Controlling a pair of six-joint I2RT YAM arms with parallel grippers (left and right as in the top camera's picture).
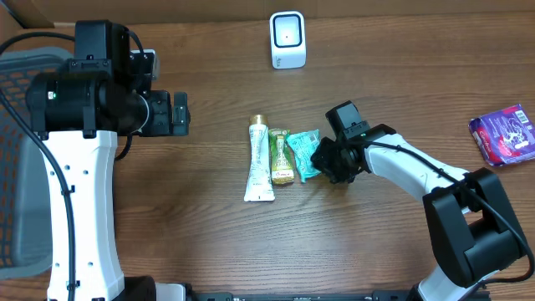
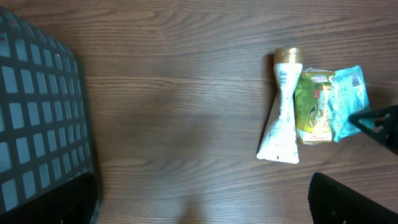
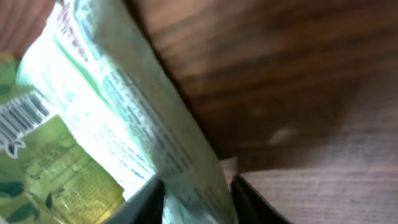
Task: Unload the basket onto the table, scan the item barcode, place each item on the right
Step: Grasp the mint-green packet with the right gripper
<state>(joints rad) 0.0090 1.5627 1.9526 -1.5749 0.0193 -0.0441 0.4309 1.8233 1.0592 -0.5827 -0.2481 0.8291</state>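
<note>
- Overhead: we see the right fingers (image 1: 322, 157) down on the right edge of the teal packet (image 1: 303, 152), which lies flat on the table (image 1: 209, 234) mid-scene.
- It sits just beside a yellow-green packet (image 1: 281, 157) and a white tube (image 1: 260, 163).
- The scanner (image 1: 287, 39) stands at the far edge, well apart from the packet. The purple packet (image 1: 503, 135) is far right.
- We judge the task early. The grab is on, but the lift, the carry to the scanner and the scan itself are all left.
- Overhead: the left fingers (image 1: 180, 113) hang over bare wood by the mesh basket (image 1: 21, 167), holding nothing.
- Left wrist: its fingers (image 2: 348, 199) stand wide apart with nothing between them. The teal packet (image 2: 348, 99) looks crinkly and glossy and is not lifted.
- Right wrist: the right fingers (image 3: 249, 199) sit on either side of the packet's edge and film fills the gap, so we read it as a pinch.
- The packet (image 3: 118, 106) shows pale teal film with fine print, and we find no barcode on it here.
- The one barcode (image 3: 22, 118) in view is on the yellow-green packet.
</note>
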